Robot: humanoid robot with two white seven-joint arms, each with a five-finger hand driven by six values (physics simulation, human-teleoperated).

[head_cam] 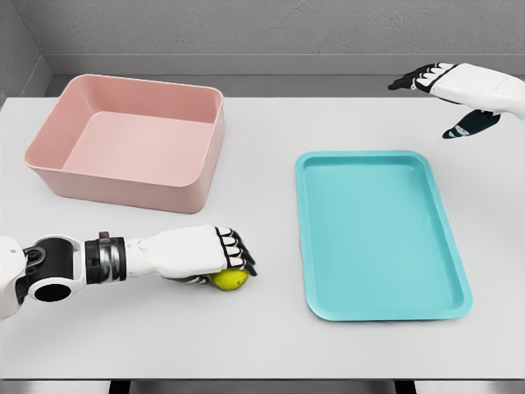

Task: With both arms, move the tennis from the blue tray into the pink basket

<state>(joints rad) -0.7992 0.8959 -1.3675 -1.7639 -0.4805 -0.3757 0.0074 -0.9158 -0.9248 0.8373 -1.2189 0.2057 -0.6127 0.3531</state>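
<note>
A yellow-green tennis ball rests on the white table, left of the blue tray. My left hand lies over it from the left, fingers curled on the ball so only its lower right part shows. The tray itself holds nothing. At the back left stands the pink basket, open-topped with nothing inside. My right hand hovers beyond the tray's far right corner, fingers spread and holding nothing.
The white table ends at a front edge near the bottom of the view. A grey wall runs behind the table's far edge.
</note>
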